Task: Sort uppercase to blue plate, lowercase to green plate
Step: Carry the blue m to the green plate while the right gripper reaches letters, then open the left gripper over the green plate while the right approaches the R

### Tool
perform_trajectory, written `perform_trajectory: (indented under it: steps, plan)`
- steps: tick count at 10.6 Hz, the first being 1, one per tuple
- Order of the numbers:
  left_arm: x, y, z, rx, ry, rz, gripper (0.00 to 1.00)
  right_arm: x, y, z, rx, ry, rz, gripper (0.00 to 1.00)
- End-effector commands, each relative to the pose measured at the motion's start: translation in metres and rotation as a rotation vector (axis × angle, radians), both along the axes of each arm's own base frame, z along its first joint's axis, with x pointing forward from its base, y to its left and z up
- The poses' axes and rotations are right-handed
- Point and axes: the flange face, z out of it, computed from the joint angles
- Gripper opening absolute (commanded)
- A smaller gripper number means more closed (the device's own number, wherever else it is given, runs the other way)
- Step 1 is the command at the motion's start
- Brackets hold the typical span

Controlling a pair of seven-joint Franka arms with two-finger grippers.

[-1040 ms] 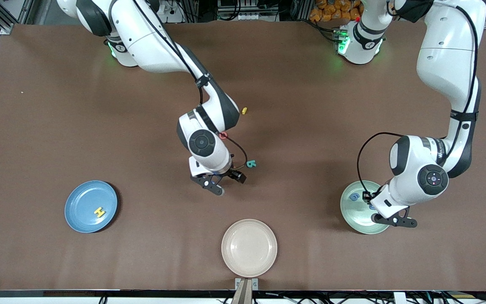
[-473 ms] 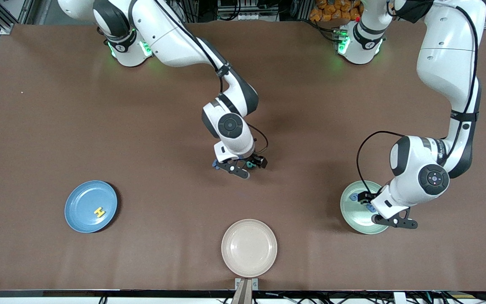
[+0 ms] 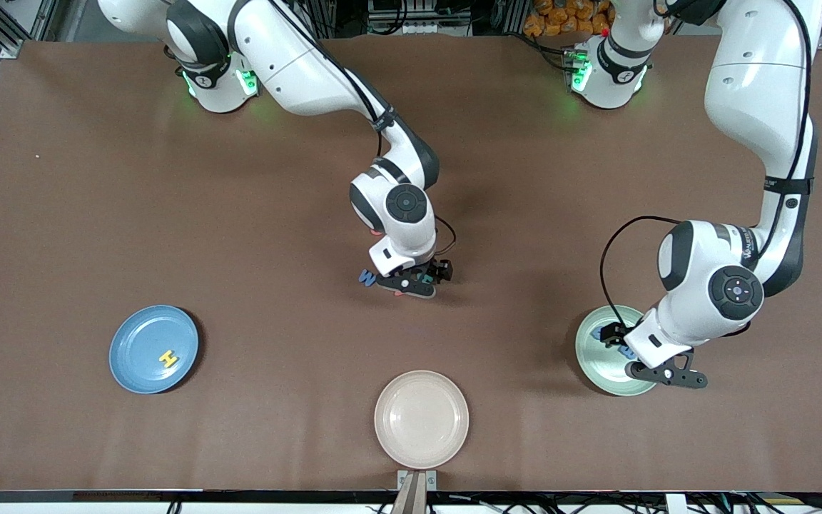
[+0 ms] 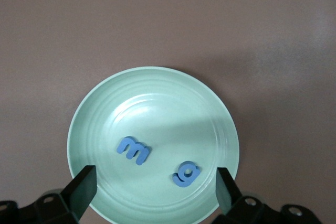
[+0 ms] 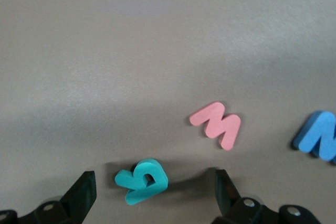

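My right gripper point(image 3: 407, 285) is open at the table's middle. In the right wrist view point(image 5: 153, 196) the teal R point(image 5: 143, 181) lies on the table between its fingers. The red w point(image 5: 216, 124) and blue M point(image 5: 317, 135) lie close by; the M also shows in the front view point(image 3: 367, 277). My left gripper point(image 3: 668, 375) hangs open and empty over the green plate point(image 3: 596, 360), which holds the blue m point(image 4: 134, 149) and blue g point(image 4: 186, 173). The blue plate point(image 3: 141, 335) holds the yellow H point(image 3: 166, 358). The red Q and the tiny yellow letter are hidden.
A beige plate point(image 3: 422, 419) sits at the table's edge nearest the front camera, between the blue and green plates. The green plate point(image 4: 157, 103) fills about a quarter of the left wrist view.
My right arm has swung toward the left arm's end of the table, from beside the blue M to over the teal R. My left gripper has barely shifted over the green plate.
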Motion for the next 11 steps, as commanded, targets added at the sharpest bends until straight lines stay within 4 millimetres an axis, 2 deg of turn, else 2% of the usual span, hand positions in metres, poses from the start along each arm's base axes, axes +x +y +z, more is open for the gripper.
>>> perform_trajectory:
  steps: [1,3,5,9,11]
  plan:
    - [-0.003,-0.001,0.000,-0.010,0.007,-0.003,1.00,-0.004,0.009,-0.002,-0.015,-0.023,0.092,1.00]
    - [-0.004,-0.006,-0.007,-0.008,0.016,-0.008,1.00,-0.011,0.014,-0.009,-0.022,-0.017,0.108,1.00]
    - [-0.005,-0.008,-0.009,-0.007,0.019,-0.009,1.00,-0.010,0.011,-0.009,-0.019,0.000,0.084,1.00]
    - [-0.007,-0.012,-0.011,-0.006,0.024,-0.014,1.00,-0.009,0.008,-0.008,0.020,0.072,-0.064,1.00]
    - [-0.007,-0.012,-0.012,-0.006,0.025,-0.014,1.00,0.012,-0.005,0.002,0.051,0.073,-0.193,1.00]
